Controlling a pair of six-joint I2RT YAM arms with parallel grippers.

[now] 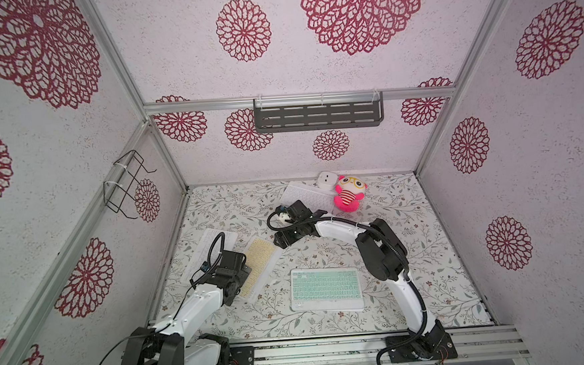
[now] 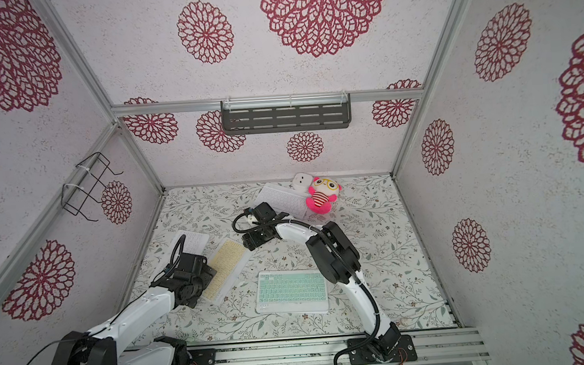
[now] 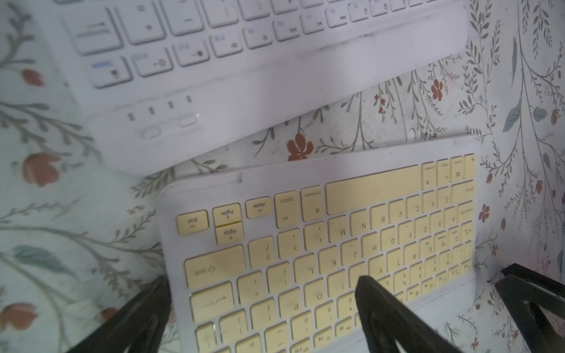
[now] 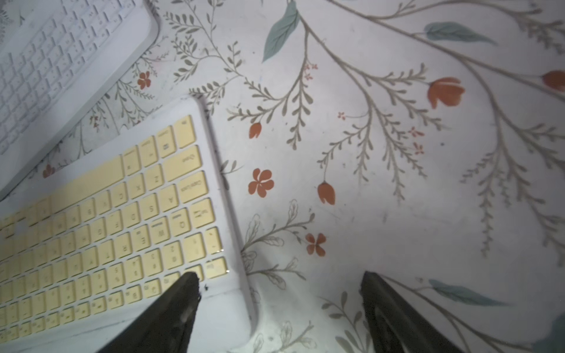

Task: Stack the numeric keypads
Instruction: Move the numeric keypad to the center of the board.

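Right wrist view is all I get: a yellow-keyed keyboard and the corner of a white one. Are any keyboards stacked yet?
Observer: None that I can see. In both top views a mint-green keyboard lies alone near the front edge.
Operator: Any more further back?
Observer: Yes, a second white keyboard lies at the back, with a pink plush toy at its end.
Operator: And the left claw?
Observer: The left claw is open over the opposite end of the yellow-keyed keyboard.
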